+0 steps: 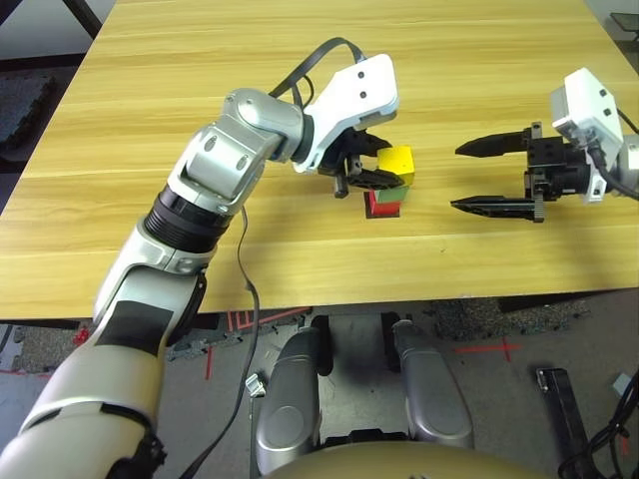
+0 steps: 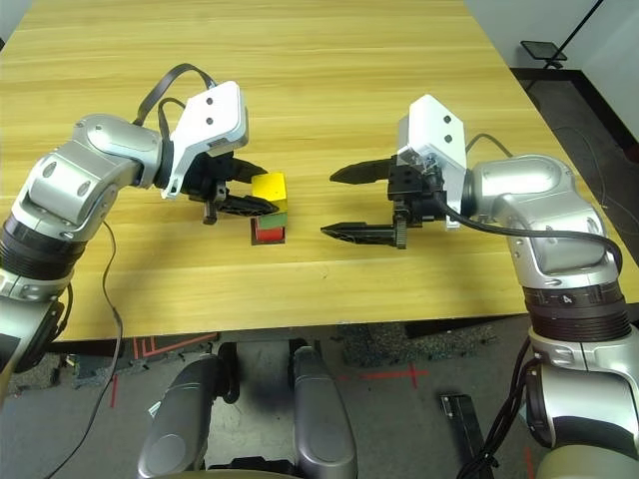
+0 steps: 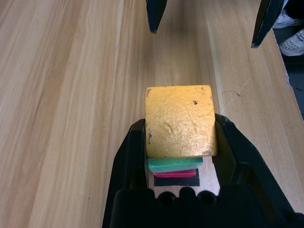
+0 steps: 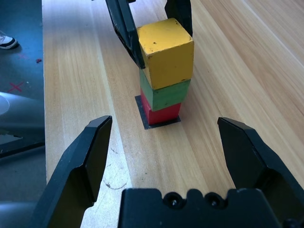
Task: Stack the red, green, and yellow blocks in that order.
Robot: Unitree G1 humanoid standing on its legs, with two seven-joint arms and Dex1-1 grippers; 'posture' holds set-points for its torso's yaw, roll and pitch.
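Yellow block on top of green block, green on red block, red sitting on black patch. My left gripper opening around yellow at its side faces. Right gripper spread wide, near stack, apart from it. Blocks look rigid, light, matte; stack tips easily, I'd let go gently.

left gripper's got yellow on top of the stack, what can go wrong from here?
1. The yellow block sits tilted and overhanging the green block, with the left gripper opening around it. Opening may let it tip or slide off.
2. Any drag during release could shove the green block off the red block and topple the stack.
3. The right gripper is open beside the stack; a drift toward it could knock it over.
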